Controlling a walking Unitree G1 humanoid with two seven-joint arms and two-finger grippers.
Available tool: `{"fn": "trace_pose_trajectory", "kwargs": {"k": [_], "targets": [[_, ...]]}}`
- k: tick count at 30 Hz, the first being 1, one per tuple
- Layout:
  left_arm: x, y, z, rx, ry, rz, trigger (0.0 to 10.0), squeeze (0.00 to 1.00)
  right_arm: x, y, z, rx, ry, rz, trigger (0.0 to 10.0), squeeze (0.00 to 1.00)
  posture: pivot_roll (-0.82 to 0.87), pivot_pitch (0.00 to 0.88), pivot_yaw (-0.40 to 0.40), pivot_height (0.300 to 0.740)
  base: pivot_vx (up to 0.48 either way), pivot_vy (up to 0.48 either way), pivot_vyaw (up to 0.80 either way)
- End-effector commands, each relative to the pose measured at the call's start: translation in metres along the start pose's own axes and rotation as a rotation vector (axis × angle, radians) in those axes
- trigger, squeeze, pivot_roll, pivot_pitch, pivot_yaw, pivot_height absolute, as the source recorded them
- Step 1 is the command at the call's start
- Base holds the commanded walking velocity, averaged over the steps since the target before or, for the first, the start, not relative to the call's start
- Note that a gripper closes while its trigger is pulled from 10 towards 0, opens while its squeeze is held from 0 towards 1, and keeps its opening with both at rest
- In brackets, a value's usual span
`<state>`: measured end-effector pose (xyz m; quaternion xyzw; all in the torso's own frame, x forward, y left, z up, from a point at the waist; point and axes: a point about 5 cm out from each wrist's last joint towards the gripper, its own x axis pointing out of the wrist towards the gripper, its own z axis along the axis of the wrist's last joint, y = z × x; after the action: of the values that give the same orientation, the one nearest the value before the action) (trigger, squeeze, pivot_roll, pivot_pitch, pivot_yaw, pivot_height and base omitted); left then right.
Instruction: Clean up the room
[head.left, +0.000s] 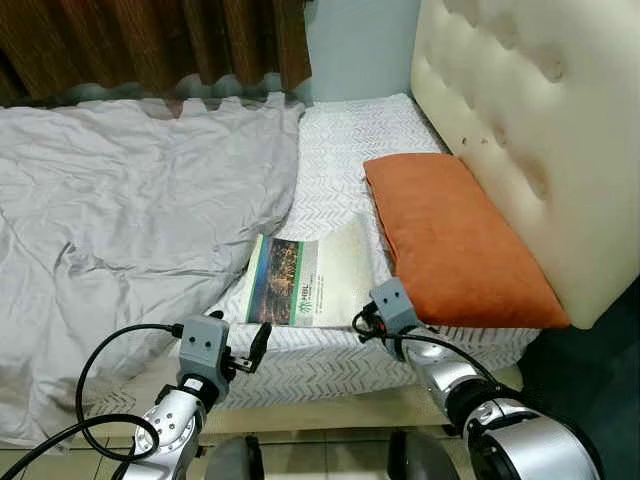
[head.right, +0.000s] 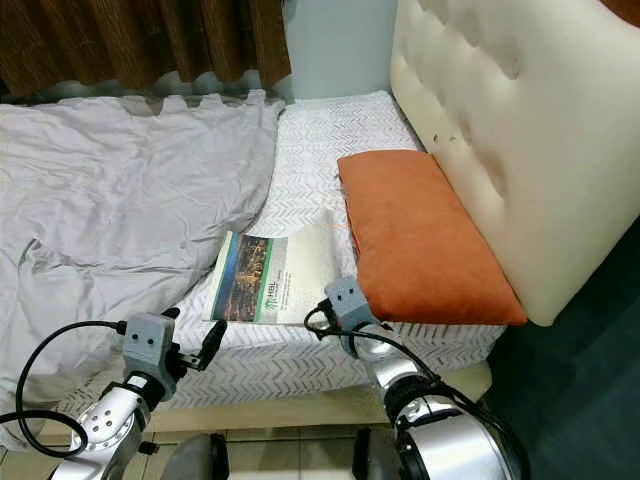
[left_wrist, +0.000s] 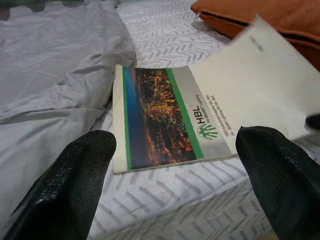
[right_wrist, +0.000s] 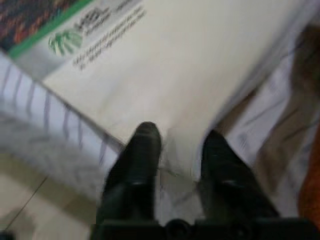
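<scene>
At bed edge, booklet (head.left: 312, 283) corner apparently between right gripper (right_wrist: 176, 150) fingers

Head views evenly lit, sharp, soft indoor light, mild glare on the headboard (head.left: 540, 130). Right wrist view blurred and dim (motion smear). Left wrist fingers (left_wrist: 70, 185) out of focus, booklet (left_wrist: 170, 117) crisp.

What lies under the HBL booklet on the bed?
The booklet rests on the white chevron-patterned bedspread, its left edge beside the grey duvet. Whatever is directly beneath its pages is covered.
</scene>
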<state>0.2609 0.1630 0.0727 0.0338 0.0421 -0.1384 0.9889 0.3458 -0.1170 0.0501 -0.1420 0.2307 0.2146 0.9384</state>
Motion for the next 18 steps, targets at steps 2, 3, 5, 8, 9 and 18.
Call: {"fn": "trace_pose_trajectory", "kwargs": {"k": [2,3,5,8,9,18], "targets": [[-0.002,-0.001,0.0,0.006,0.005,0.0,10.0,0.0,-0.001,-0.011,0.007,-0.059,0.024,0.006,10.0,1.0,0.11,0.082,0.0,0.584,0.0,0.0,0.0],[-0.002,-0.001,0.0,0.006,0.005,0.0,10.0,0.0,-0.001,-0.011,0.007,-0.059,0.024,0.006,10.0,1.0,0.11,0.082,0.0,0.584,0.0,0.0,0.0],[-0.001,-0.001,0.0,0.005,0.004,0.0,10.0,0.0,-0.002,-0.018,0.013,-0.065,0.006,-0.014,10.0,1.0,0.1,0.082,-0.005,0.584,0.0,0.0,0.0],[-0.001,-0.002,0.0,0.003,0.003,0.002,10.0,0.0,-0.004,-0.028,0.025,-0.086,-0.045,-0.05,10.0,1.0,0.1,0.083,-0.008,0.584,0.0,0.0,0.0],[0.0,-0.002,0.0,0.002,0.002,0.002,10.0,0.0,-0.005,-0.033,0.03,-0.133,-0.058,-0.069,10.0,1.0,0.1,0.083,-0.008,0.584,0.0,0.0,0.0],[-0.001,-0.004,0.0,-0.002,0.004,0.002,10.0,0.0,-0.01,-0.048,0.05,-0.328,-0.145,-0.163,10.0,1.0,0.09,0.086,-0.01,0.584,0.0,0.0,0.0]]}}
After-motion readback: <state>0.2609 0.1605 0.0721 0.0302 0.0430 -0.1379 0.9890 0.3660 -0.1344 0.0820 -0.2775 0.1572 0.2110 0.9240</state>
